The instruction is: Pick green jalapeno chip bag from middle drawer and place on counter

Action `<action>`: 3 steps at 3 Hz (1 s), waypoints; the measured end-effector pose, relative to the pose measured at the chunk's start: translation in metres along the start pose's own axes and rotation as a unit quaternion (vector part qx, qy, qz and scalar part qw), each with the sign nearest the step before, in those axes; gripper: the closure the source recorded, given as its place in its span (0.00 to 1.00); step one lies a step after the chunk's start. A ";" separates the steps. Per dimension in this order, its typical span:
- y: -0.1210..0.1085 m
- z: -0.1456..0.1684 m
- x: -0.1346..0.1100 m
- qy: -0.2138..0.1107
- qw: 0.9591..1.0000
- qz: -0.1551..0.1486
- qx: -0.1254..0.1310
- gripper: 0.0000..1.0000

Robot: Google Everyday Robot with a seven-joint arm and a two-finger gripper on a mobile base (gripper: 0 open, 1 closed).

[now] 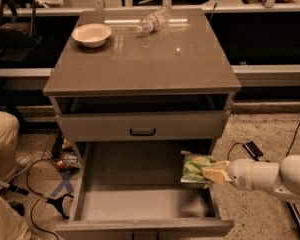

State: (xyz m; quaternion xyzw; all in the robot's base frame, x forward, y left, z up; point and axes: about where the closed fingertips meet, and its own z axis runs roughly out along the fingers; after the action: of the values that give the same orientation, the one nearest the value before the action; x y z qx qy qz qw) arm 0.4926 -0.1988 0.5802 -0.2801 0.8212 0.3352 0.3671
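The green jalapeno chip bag (194, 169) is held crumpled at the right side of the open middle drawer (140, 204), lifted up by the drawer's right wall. My gripper (208, 173) reaches in from the right on a white arm and is shut on the bag's right edge. The drawer's grey floor shows bare. The counter (145, 59) is the glossy grey-brown top of the cabinet above.
A white bowl (91, 34) stands at the counter's back left. A clear plastic water bottle (152, 19) lies at the back middle. A shallower drawer front with a black handle (142, 132) sits above the open drawer. Cables and a person's leg (5, 134) are at the left.
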 end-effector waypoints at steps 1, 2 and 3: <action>0.000 0.002 0.000 0.001 1.000 0.000 -0.001 1.00; 0.000 -0.014 -0.007 -0.026 1.000 0.000 -0.005 1.00; 0.008 -0.065 -0.043 -0.089 0.996 -0.031 0.003 1.00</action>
State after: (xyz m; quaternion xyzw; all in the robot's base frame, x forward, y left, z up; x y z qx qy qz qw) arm 0.4842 -0.2337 0.6498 -0.2734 0.7769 0.3450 0.4501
